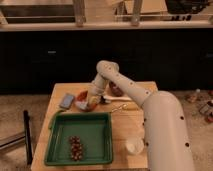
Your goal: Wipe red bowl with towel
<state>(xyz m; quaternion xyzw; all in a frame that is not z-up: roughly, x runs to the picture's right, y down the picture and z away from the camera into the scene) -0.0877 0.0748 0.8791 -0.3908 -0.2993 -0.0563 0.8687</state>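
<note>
The red bowl (83,96) sits on the wooden table (60,91), just behind the green tray. My gripper (93,101) is down at the bowl's right side, right over its inside. Something pale (85,106) lies at the bowl's front edge under the gripper; I cannot tell whether it is the towel. A grey-blue folded piece (66,101) lies flat on the table to the left of the bowl, apart from the gripper.
A green tray (100,150) holding a small pile of dark pieces (75,147) fills the front left of the table. A white cup (134,145) stands at the front right. A dark bowl (116,90) and utensils (120,106) lie right of the gripper.
</note>
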